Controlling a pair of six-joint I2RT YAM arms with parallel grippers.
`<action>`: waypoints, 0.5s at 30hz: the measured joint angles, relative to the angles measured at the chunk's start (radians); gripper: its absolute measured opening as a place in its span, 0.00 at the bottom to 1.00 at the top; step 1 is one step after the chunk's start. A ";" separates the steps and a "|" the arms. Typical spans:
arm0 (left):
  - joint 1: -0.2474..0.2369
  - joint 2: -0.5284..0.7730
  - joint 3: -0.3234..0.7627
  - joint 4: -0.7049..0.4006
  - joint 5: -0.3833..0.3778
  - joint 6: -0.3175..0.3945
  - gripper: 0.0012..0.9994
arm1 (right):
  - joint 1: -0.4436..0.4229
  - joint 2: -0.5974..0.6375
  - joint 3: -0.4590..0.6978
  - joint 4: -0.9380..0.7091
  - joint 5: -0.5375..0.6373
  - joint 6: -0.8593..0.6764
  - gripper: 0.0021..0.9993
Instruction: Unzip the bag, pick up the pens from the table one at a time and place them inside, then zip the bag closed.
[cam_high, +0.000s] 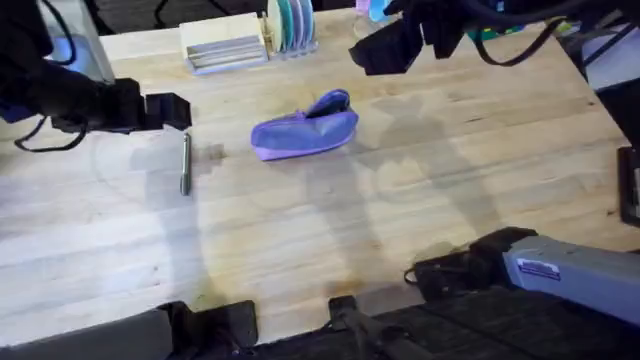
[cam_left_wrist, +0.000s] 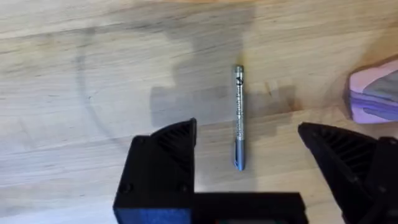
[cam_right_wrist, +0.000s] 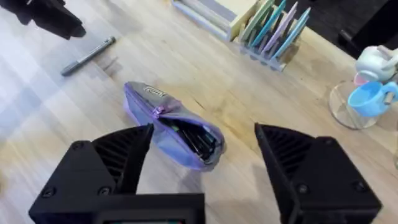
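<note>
from left to right on the table (cam_high: 400, 200): our left gripper (cam_left_wrist: 245, 146) is hovering w/ jaws spread wide, nothing held, over one pen (cam_left_wrist: 239, 116) lying flat. next, the bag (cam_high: 303, 130) is sitting mid-table, unzipped, w/ pens already showing inside. our right gripper (cam_right_wrist: 199, 158) is hanging open above it. we're likely mid pen-loading; next we're needing to lower and pinch that pen.

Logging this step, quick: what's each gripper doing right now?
Left gripper: open, empty, above the pen.
Right gripper: open, empty, above the bag.
</note>
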 joint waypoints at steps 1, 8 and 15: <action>-0.010 0.001 0.000 0.001 -0.009 0.000 1.00 | 0.000 0.000 0.000 -0.003 0.000 0.000 1.00; -0.104 0.081 -0.004 0.020 -0.067 -0.008 1.00 | 0.000 0.000 0.000 -0.040 0.000 0.000 1.00; -0.121 0.192 -0.023 0.030 -0.086 -0.050 1.00 | 0.000 0.000 0.000 -0.098 0.000 0.003 1.00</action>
